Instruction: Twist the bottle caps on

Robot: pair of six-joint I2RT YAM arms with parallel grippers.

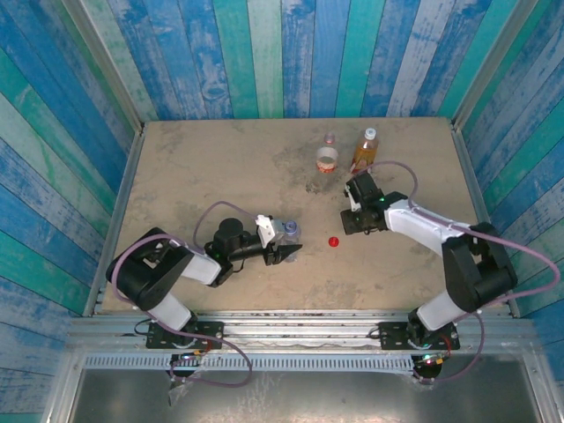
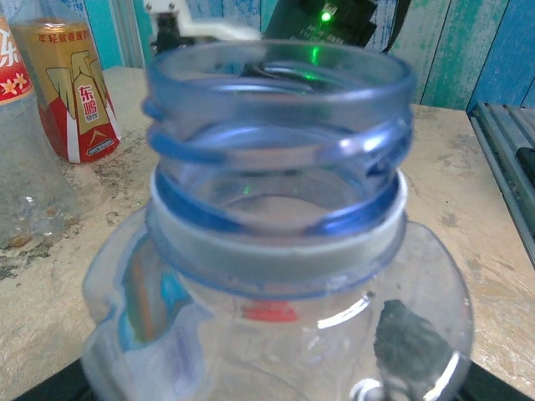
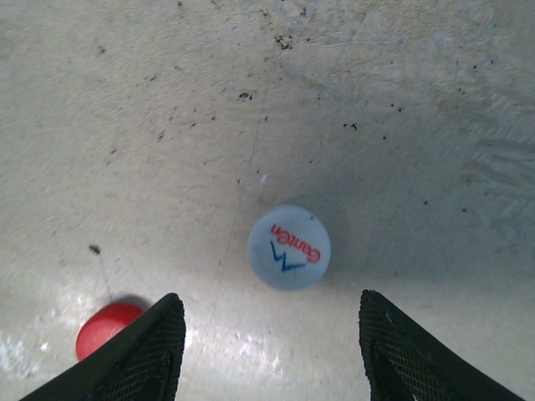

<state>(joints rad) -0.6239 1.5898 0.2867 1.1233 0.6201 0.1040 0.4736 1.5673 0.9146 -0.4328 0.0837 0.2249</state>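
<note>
Right gripper (image 3: pixel 269 302), spread wide, clear of pale cap (image 3: pixel 288 247).

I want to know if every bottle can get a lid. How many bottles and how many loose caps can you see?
Bottles: 3 (clear bluish bottle, red-white label bottle, amber bottle)
Loose caps: 2 (red cap, pale bluish-white cap)
Total: 5
</note>
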